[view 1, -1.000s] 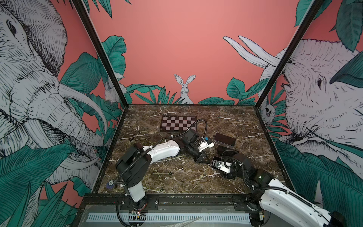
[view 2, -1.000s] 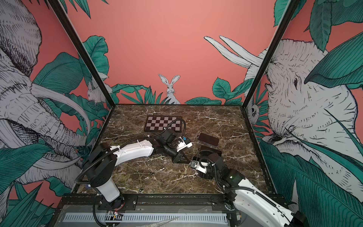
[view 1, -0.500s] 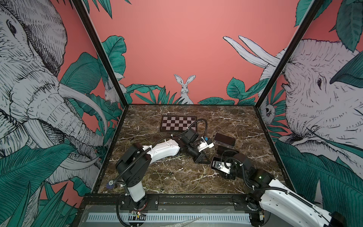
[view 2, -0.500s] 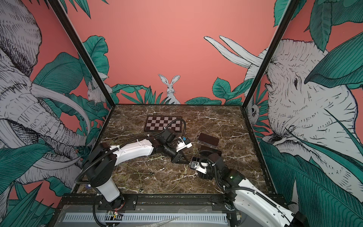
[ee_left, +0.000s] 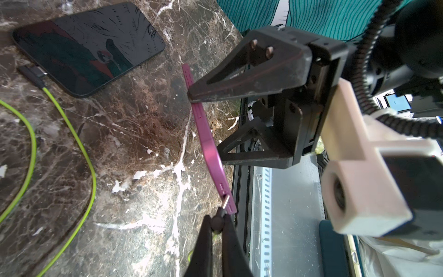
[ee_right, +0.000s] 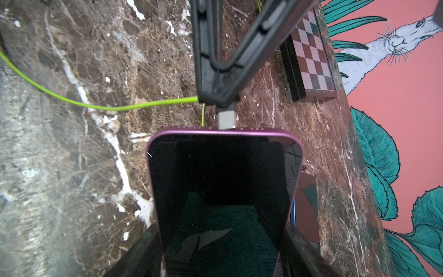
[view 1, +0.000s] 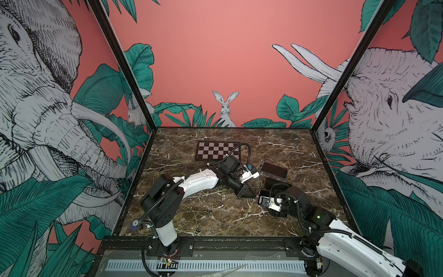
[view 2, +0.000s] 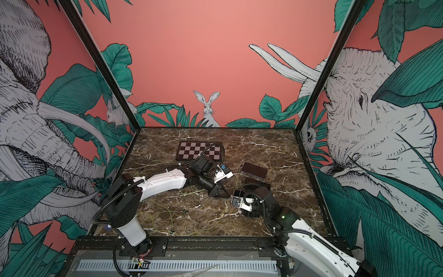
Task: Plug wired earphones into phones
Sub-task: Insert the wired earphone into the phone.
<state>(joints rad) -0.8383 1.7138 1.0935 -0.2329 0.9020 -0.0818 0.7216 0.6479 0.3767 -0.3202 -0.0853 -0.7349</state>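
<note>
The left gripper (ee_left: 217, 219) is clenched on a small dark plug (ee_right: 226, 119), its two black fingers (ee_left: 206, 244) pressed together around the plug's body. The plug's silver metal tip meets the purple end edge of a phone (ee_right: 220, 179). Most of the tip shows outside the edge, and I cannot tell how far it is seated. A thin yellow-green cord (ee_right: 107, 106) runs from the plug across the brown marble table (ee_right: 72, 167). The right gripper (ee_right: 221, 254) grasps this phone across its width, with one dark finger (ee_right: 141, 254) on each long side and the glossy black screen facing the wrist camera. From the left wrist camera the same phone (ee_left: 208, 144) appears as a thin purple strip between the right gripper's (ee_left: 207, 128) spread fingers, so it is tilted well away from flat. Whether it touches the table I cannot tell. Farther out, another phone (ee_left: 88, 45) lies flat, screen up, with a dark plug (ee_left: 32, 73) at its end and a green cord (ee_left: 72, 134) curving away from it. In both top views the two grippers meet near the middle of the table (view 1: 215, 215), the left arm reaching in from the left and the right arm from the front right corner. Just behind them two flat phones (view 1: 274, 169) (view 2: 254, 169) lie close together, the nearer one (view 1: 272, 182) partly hidden by the right arm. A checkerboard (view 1: 217, 150) lies well apart toward the back wall.
</note>
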